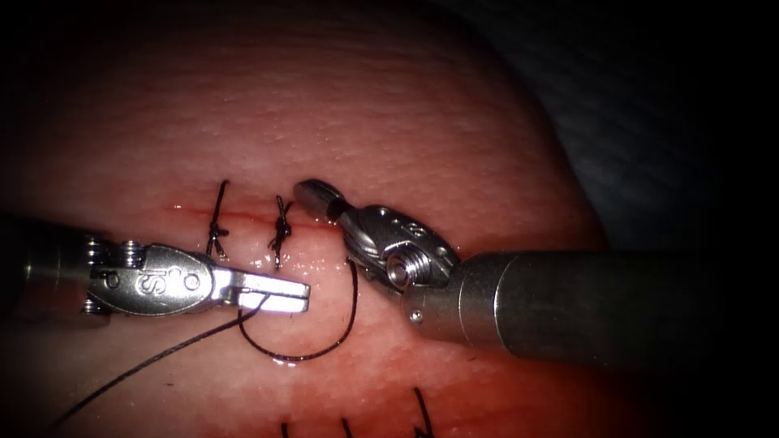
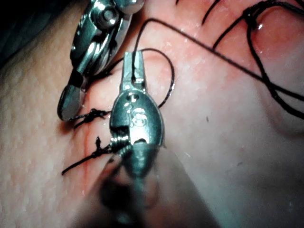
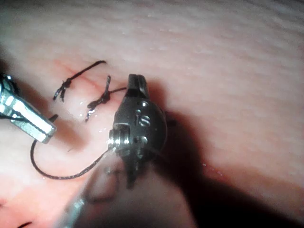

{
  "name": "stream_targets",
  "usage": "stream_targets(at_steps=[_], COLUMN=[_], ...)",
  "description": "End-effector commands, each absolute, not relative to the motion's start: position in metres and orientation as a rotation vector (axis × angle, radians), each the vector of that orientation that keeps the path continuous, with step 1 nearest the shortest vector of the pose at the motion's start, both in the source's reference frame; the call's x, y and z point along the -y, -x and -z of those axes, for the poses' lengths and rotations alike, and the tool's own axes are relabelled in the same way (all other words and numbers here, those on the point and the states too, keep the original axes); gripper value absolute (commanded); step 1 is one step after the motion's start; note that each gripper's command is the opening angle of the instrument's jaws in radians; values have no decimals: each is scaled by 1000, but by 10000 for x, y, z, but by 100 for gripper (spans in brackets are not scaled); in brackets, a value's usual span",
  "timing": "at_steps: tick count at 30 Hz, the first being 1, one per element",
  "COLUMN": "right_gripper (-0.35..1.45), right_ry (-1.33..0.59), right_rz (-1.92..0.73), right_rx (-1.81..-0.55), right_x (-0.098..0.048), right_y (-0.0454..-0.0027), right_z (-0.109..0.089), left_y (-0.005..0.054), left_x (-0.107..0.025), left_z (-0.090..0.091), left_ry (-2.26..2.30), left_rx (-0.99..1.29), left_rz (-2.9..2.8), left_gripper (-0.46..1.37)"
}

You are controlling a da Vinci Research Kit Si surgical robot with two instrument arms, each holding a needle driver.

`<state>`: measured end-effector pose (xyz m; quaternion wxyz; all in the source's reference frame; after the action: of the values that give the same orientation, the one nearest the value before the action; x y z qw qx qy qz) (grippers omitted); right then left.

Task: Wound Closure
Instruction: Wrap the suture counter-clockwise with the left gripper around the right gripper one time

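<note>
The tissue [image 1: 389, 122] has a level cut [image 1: 247, 214] crossed by two knotted stitches [image 1: 216, 230] [image 1: 281, 232]. My left tool [image 1: 305, 296] lies just below the cut, shut on the black thread [image 1: 146, 365]. That thread trails off to the lower left. From those jaws a dark arc of thread [image 1: 324, 350] curves down and round to the right tool's wrist. My right tool [image 1: 305, 193] rests its shut jaws on the cut just right of the second stitch. I cannot tell whether it pinches anything. Neither tool holds a needle. The left tool's jaws [image 2: 134, 57] and the right tool's jaws [image 3: 137, 81] look different up close.
Short cut ends of thread [image 1: 422, 414] lie near the lower edge of the endoscope view. The tissue looks reddish there. More slack thread [image 2: 266, 52] lies looped on the tissue. Beyond the tissue's far right edge is a dark cloth [image 1: 665, 105].
</note>
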<state>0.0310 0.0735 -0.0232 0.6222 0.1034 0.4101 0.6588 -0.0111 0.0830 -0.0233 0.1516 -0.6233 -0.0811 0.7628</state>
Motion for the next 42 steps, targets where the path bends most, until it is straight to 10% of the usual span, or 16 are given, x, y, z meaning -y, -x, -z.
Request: stream_targets(at_steps=[1,6,12,35,40,42], right_gripper=[-35,93,124,130,112,75], right_ry=[-236,-236,-229,-218,-169,-158], right_rz=[-1515,-1513,-1450,-1089,-989,-928], right_rx=[-940,-934,-943,-1067,-1082,-1105], right_x=[-736,-742,-741,-726,-723,-721], right_y=[-310,-310,-310,-315,-318,-320], right_z=[232,235,245,273,278,281], left_y=[111,109,111,145,160,165], left_x=[-829,-828,-830,-866,-879,-886], left_z=[234,237,249,277,284,287], left_ry=[1792,1793,1799,1922,1990,2011], left_rx=[239,242,242,380,439,461], left_rz=[-2191,-2190,-2189,-2112,-2042,-2014], left_gripper=[-35,-35,-35,-35,-35,-35])
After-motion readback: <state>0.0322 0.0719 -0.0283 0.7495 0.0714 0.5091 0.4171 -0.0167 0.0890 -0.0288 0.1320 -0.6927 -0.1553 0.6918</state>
